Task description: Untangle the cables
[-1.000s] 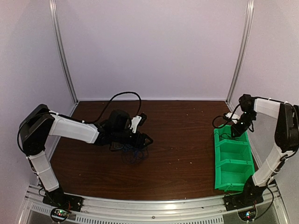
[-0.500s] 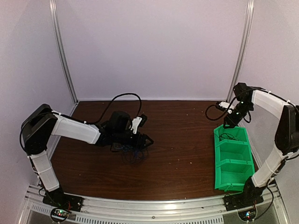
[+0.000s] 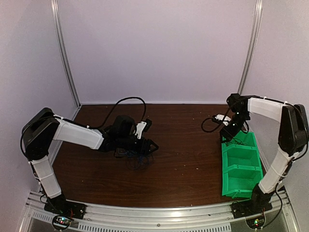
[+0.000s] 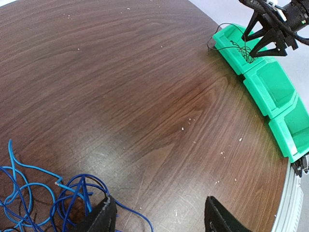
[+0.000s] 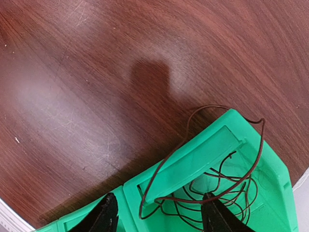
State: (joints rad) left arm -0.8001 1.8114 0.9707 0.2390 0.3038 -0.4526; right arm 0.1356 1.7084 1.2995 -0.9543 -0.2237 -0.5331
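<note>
The left gripper hovers low with its jaws spread and empty, at the edge of the blue cables, a loose tangle on the tabletop. Well to the right, the right gripper hangs released over the far end compartment of the bin. A dark cable lies coiled there, one loop spilling over the rim.

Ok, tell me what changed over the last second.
The right hand swung left to the green bin's edge and opened, leaving the dark cable lying in the end compartment, looped over its rim. The left hand, open by the blue cables, stayed put.
</note>
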